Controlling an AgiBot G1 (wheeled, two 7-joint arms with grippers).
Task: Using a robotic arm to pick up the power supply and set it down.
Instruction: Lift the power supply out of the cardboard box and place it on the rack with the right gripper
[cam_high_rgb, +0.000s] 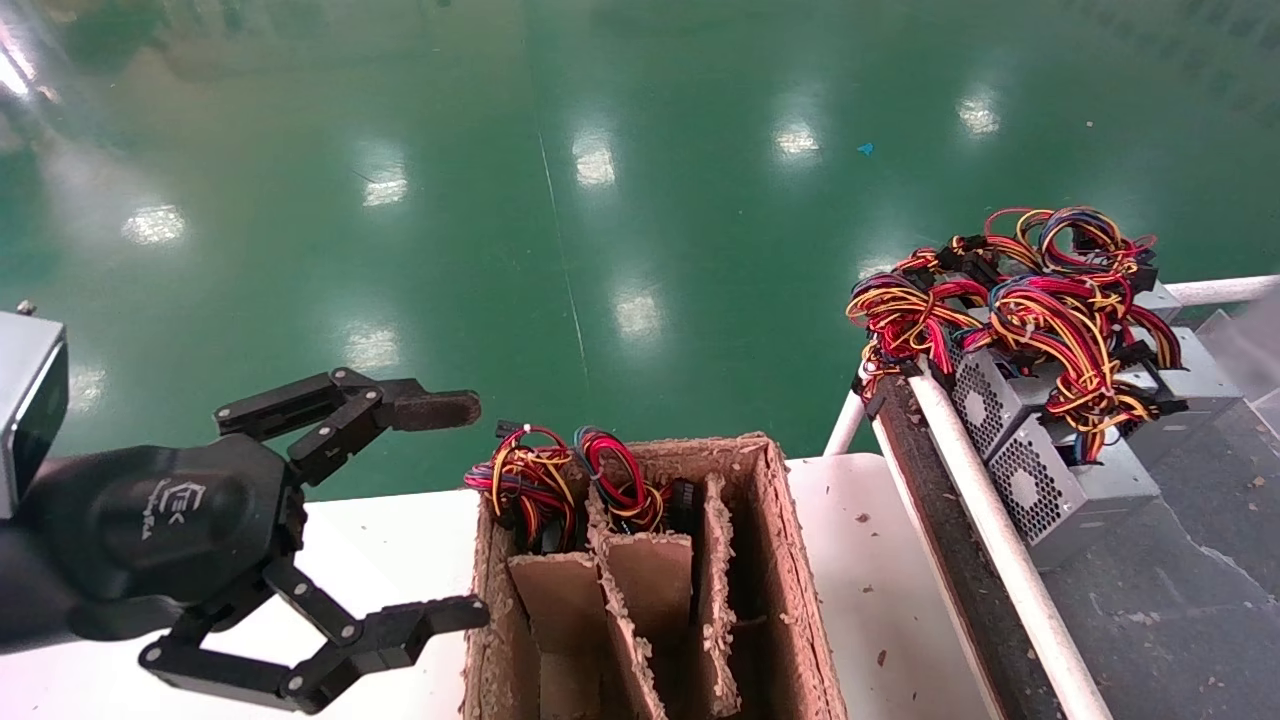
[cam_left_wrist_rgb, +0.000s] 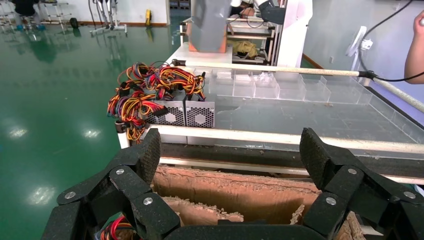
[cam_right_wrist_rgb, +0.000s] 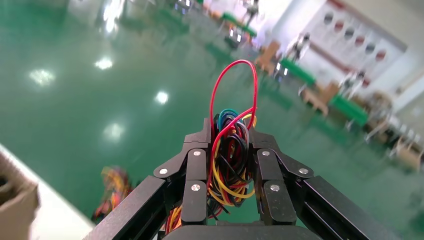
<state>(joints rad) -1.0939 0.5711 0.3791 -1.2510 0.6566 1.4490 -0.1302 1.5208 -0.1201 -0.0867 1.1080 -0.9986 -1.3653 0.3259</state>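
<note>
In the right wrist view my right gripper (cam_right_wrist_rgb: 231, 132) is shut on the tied bundle of red, yellow, black and blue wires (cam_right_wrist_rgb: 230, 165) of a power supply, held high over the green floor. The metal box itself is hidden below the fingers. This gripper is outside the head view. My left gripper (cam_high_rgb: 455, 510) hangs open and empty at the left, just beside the cardboard box (cam_high_rgb: 780, 560). In the left wrist view it (cam_left_wrist_rgb: 231, 150) spans that box's far wall.
The cardboard box has upright dividers, and two wire bundles (cam_high_rgb: 560, 480) stick out of its far slots. It stands on a white table (cam_high_rgb: 880, 580). To the right, behind a white rail (cam_high_rgb: 960, 450), lie several silver power supplies (cam_high_rgb: 1040, 440) with tangled wires (cam_high_rgb: 1020, 300).
</note>
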